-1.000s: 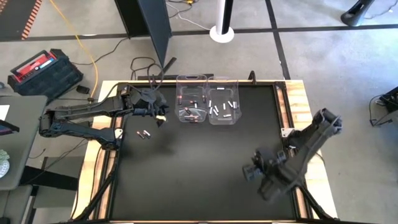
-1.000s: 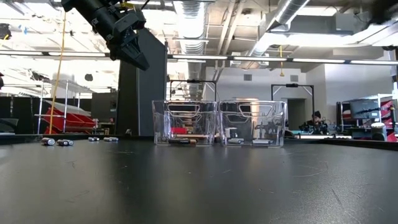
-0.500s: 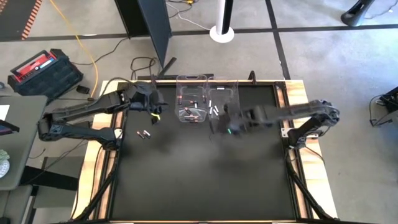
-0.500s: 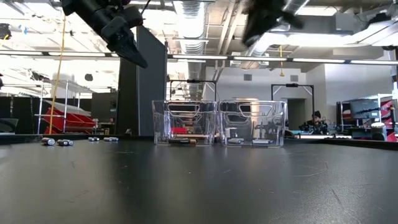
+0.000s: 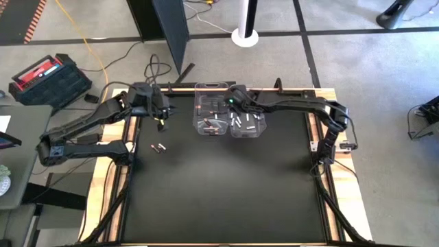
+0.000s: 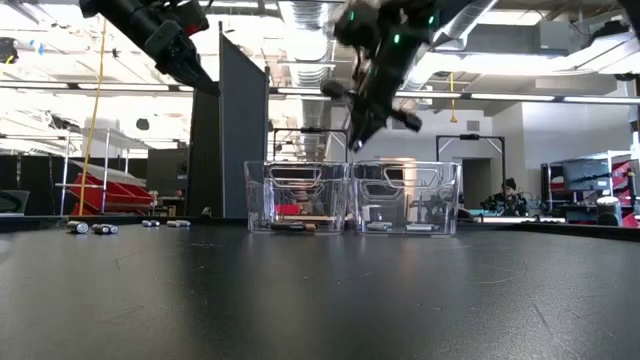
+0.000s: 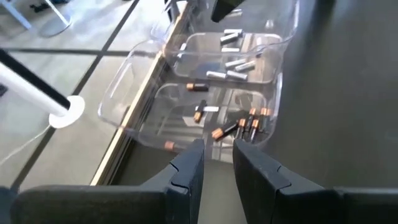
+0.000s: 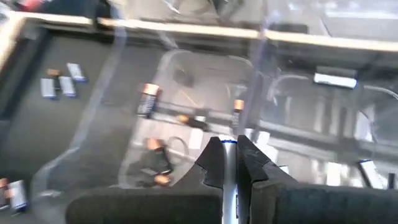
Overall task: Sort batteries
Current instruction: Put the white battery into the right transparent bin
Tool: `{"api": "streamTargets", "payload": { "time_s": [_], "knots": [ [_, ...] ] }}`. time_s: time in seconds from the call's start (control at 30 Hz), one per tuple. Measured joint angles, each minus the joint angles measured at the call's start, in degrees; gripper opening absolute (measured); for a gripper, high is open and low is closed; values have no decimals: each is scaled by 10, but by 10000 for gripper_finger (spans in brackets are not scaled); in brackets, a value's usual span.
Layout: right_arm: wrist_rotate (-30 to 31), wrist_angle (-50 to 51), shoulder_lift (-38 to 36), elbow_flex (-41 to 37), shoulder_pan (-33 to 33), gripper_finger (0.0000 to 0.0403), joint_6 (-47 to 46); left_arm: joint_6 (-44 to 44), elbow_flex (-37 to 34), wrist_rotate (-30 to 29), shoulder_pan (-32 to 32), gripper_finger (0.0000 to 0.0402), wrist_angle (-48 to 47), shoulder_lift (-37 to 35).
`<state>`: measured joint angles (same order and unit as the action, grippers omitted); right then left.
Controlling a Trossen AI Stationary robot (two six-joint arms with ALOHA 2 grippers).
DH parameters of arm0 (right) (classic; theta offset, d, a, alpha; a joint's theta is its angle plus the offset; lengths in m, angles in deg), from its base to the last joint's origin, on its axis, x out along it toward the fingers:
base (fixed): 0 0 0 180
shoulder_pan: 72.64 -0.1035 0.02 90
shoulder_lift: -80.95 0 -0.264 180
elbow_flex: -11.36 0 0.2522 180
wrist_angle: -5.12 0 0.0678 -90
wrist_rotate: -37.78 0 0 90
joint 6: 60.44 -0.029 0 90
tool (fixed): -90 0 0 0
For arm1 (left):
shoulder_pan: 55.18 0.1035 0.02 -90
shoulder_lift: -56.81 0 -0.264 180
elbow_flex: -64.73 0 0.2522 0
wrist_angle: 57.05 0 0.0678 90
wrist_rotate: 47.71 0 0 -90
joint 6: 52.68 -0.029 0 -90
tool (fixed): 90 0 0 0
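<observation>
Bright overhead light, blurred right-wrist view

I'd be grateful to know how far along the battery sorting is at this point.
Done: dark batteries lie in the left bin, white batteries in the right bin.
In hand: the right gripper is above the bins, apparently pinching a pale battery.
Left: loose batteries on the table near the left gripper, which is raised and open.

Two clear plastic bins [image 5: 228,110] side by side, red toolbox [image 5: 46,77] on floor
</observation>
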<state>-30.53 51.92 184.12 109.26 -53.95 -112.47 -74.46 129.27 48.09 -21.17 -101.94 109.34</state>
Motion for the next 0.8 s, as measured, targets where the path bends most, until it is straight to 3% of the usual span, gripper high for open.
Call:
{"api": "streamTargets", "payload": {
  "time_s": [0.37,0.8],
  "knots": [
    [-88,29,82,0,74,17,30,46,0,0,38,82,-8,0],
    [-90,85,95,0,107,55,183,167,0,-12,40,82,20,24]
  ]
}}
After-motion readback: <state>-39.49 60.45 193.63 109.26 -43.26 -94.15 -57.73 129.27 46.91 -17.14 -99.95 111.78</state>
